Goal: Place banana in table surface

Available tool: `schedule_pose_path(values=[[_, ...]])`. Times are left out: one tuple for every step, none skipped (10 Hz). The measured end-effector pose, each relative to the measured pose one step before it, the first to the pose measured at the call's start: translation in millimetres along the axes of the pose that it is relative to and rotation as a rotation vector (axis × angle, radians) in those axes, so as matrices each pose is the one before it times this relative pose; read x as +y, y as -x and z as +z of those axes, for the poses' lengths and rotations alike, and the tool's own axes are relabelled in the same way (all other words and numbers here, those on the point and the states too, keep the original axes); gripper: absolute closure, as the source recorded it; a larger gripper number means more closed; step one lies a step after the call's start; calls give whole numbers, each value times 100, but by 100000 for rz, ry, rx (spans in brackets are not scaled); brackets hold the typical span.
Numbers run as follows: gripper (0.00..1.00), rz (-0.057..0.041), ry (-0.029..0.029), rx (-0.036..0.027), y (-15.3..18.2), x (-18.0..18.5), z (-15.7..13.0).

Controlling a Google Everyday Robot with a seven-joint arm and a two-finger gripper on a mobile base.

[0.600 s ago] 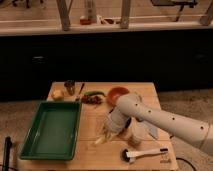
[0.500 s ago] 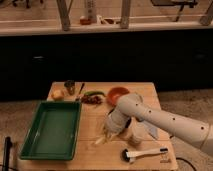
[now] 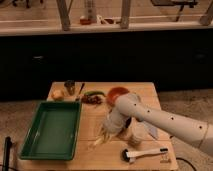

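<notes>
From the one camera view, my white arm [image 3: 165, 120] reaches in from the lower right and bends down over the middle of the table surface [image 3: 92, 117], a light tan wooden top with faint plank lines. My gripper [image 3: 108, 131] sits at the end of the arm, low over the wood and just right of the green tray [image 3: 30, 150]. I cannot tell whether my gripper is clamped on anything or has let go, because the wrist covers that part. The banana [image 3: 97, 142] is the small pale yellow sliver directly below and slightly left of my gripper. It slants down towards the front left, its lower end on or very close to the table surface and its upper end running up under my gripper. It lies near the tray's right rim but outside the tray. At the back of the table, a round yellow fruit [image 3: 58, 94] sits at the left, with a small dark cup [image 3: 70, 87] just beside it. A long green vegetable [image 3: 95, 93] lies to the right of the cup, and a red bowl [image 3: 117, 93] sits beyond that, partly behind my arm. Near the front right edge a brush [image 3: 144, 154] with a white handle and a dark head lies flat, well apart from the banana.
</notes>
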Motion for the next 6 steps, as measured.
schedule_pose_path(values=[[22,-329,144,-174,104,10,33],[20,-232,110,-204,77,-7,82],[20,-253,114,-228,59,-5,63],[20,-114,105,-155,14,28,15],[20,-252,-21,-268,39,13,41],[20,-81,-71,-141,-16,29,-6]])
